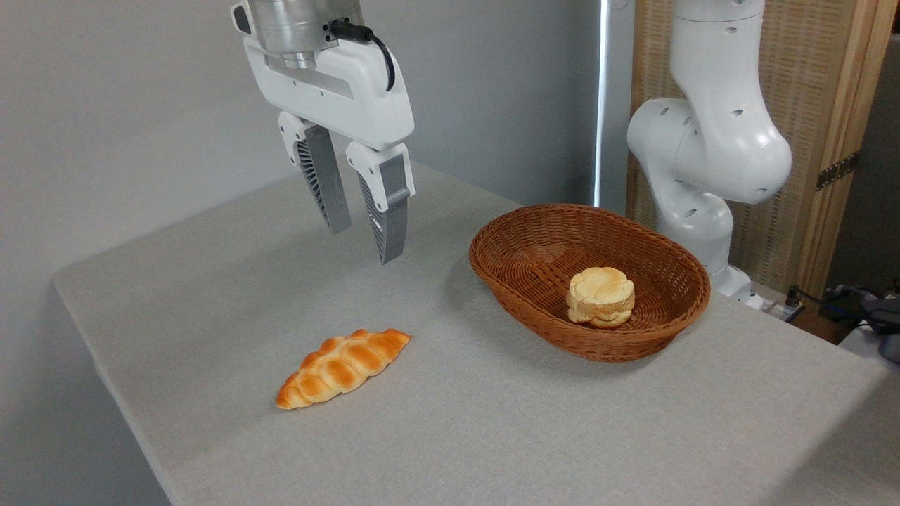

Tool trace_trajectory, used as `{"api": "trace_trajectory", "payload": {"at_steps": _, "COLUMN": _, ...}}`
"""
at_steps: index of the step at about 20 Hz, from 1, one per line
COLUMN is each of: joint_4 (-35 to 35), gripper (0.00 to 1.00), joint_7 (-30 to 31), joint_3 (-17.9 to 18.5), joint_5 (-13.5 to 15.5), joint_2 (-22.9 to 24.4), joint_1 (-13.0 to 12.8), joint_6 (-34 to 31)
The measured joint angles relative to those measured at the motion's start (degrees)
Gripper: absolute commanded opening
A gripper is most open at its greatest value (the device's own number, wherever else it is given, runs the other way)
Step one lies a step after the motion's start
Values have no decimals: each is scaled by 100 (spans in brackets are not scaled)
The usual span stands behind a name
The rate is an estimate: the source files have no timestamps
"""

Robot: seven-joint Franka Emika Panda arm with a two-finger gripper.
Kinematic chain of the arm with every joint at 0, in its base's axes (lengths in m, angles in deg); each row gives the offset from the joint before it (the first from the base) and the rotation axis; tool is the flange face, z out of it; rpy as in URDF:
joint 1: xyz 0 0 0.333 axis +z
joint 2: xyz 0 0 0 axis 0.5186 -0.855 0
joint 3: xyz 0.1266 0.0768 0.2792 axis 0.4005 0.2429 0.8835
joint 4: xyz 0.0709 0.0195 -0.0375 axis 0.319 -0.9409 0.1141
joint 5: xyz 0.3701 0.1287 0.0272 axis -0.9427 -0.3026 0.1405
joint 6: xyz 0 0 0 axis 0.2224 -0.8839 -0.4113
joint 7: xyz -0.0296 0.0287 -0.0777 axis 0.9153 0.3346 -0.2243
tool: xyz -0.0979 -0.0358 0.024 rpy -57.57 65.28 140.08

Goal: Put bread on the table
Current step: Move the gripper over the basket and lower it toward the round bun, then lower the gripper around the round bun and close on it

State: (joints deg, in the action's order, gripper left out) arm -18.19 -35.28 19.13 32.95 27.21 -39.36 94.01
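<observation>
We find the small round knotted bun of pale golden bread [600, 296] lying inside the brown oval wicker basket [520, 239], toward its right half, resting on the woven floor and near the front wall. It has not yet been moved, so we judge the task to be at its start: the bun must be lifted out and set on the large flat table covered in light grey-beige cloth [492, 422].

The white two-finger gripper with grey ribbed fingers [361, 246] hangs in the air above the table, to the left of the basket and well apart from the bun. Its jaws stand parted with a clear gap between them, and it carries nothing. We read this as a ready posture: spread fingers and height over the cloth allow travel across the basket rim without contact.

A long braided orange-glazed loaf [342, 367] lies on the cloth at front left, apart from both basket and gripper. It is not the item to be moved.

Limits of view: the gripper's upper mount is cut off at the top edge. The basket's near wall hides the bun's lowest edge, so we cannot confirm how flat it sits. The white arm body [710, 140] at right is cropped above, and its base sits behind the basket.
</observation>
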Motion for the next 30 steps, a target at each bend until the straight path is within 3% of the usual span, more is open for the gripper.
{"api": "trace_trajectory", "payload": {"at_steps": 4, "joint_4": -395, "gripper": 100, "joint_7": 0, "joint_3": -2, "joint_5": 0, "joint_2": 296, "joint_1": -2, "joint_6": -80}}
{"api": "trace_trajectory", "payload": {"at_steps": 8, "joint_4": -1211, "gripper": 100, "joint_7": -35, "joint_3": -3, "joint_5": 0, "joint_2": 965, "joint_1": -4, "joint_6": -107}}
{"api": "trace_trajectory", "payload": {"at_steps": 13, "joint_4": -2313, "gripper": 100, "joint_7": -551, "joint_3": -1, "joint_5": -25, "joint_2": 1879, "joint_1": -5, "joint_6": -112}}
{"api": "trace_trajectory", "payload": {"at_steps": 19, "joint_4": -3823, "gripper": 100, "joint_7": -1218, "joint_3": 12, "joint_5": -267, "joint_2": 3029, "joint_1": 0, "joint_6": -100}}
{"api": "trace_trajectory", "payload": {"at_steps": 22, "joint_4": -4314, "gripper": 100, "joint_7": -1353, "joint_3": 10, "joint_5": -278, "joint_2": 3283, "joint_1": -10, "joint_6": -38}}
{"api": "trace_trajectory", "payload": {"at_steps": 26, "joint_4": -4756, "gripper": 100, "joint_7": -1804, "joint_3": 11, "joint_5": -700, "joint_2": 3405, "joint_1": -65, "joint_6": 87}}
{"api": "trace_trajectory", "payload": {"at_steps": 30, "joint_4": -5412, "gripper": 100, "joint_7": -1941, "joint_3": 152, "joint_5": -781, "joint_2": 3777, "joint_1": -73, "joint_6": 536}}
